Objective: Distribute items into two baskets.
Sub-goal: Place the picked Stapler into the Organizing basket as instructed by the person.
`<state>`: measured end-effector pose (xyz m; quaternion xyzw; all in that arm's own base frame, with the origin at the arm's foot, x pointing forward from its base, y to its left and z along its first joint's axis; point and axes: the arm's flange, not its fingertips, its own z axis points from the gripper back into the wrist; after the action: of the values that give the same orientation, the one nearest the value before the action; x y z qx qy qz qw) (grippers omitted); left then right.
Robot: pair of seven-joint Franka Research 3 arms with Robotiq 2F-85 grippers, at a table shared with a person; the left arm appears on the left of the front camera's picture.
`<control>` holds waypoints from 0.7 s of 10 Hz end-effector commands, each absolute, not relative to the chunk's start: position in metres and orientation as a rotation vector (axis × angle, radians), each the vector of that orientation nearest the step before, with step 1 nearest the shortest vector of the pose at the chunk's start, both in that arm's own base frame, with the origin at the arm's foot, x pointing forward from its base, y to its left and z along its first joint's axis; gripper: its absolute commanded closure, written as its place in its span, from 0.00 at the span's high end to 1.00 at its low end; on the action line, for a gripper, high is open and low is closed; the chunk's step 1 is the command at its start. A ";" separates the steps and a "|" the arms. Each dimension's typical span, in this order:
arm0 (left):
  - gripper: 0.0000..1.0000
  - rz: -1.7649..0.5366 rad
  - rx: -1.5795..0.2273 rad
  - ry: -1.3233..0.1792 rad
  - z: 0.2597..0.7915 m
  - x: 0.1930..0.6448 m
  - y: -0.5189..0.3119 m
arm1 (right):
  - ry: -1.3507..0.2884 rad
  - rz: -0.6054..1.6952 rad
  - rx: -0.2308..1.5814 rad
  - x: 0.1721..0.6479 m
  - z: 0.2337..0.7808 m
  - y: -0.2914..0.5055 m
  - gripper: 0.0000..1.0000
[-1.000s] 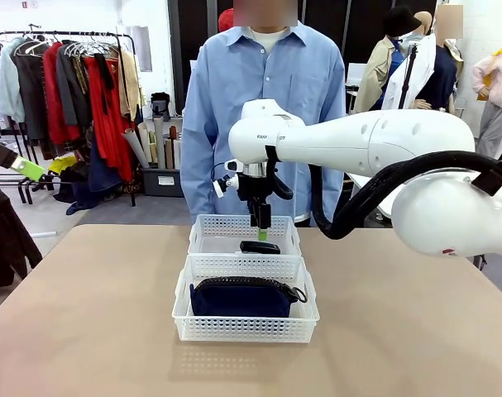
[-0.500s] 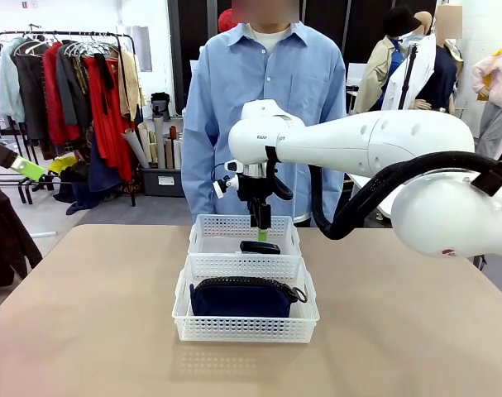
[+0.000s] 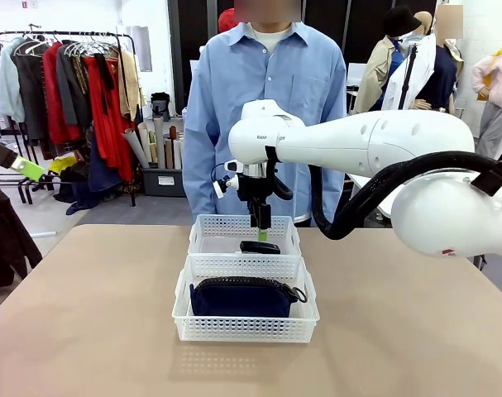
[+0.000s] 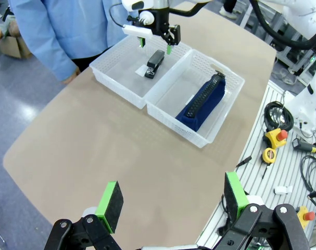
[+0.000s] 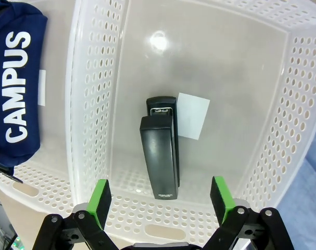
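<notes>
Hovering: right end effector (image 5: 160, 200) spread above stapler (image 5: 160, 156) | pouch (image 5: 14, 86) adjacent basket (image 5: 87, 104)

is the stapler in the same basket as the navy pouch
No, the stapler lies alone in its own basket, the pouch next door.

Two white perforated baskets are sitting touching, side by side, at the middle of the worktop: the larger basket (image 3: 245, 328) toward the robot's edge, the smaller basket (image 3: 207, 234) toward the person's edge. A navy zip pouch (image 3: 241, 299) lettered "CAMPUS" is standing on edge, zip up, inside the larger one. A black stapler (image 5: 160, 156) is lying flat, closed, on the smaller one's floor beside a white label.
</notes>
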<state>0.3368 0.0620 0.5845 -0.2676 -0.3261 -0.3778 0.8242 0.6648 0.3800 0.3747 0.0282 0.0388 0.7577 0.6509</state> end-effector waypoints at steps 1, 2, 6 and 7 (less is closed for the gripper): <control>1.00 -0.807 -0.577 -0.706 0.584 0.337 0.062 | 0.082 1.722 0.062 0.665 0.378 0.380 1.00; 1.00 -0.807 -0.577 -0.706 0.584 0.337 0.062 | 0.082 1.722 0.062 0.665 0.378 0.380 1.00; 1.00 -0.807 -0.577 -0.706 0.584 0.337 0.062 | -0.076 1.550 0.112 0.625 0.413 0.329 1.00; 1.00 -0.807 -0.577 -0.706 0.584 0.337 0.062 | -0.119 1.502 0.145 0.611 0.426 0.310 1.00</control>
<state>0.3368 0.0620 0.5847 -0.2676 -0.3261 -0.3778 0.8242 0.6711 0.3443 0.4268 0.0488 -0.0238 0.7034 0.7088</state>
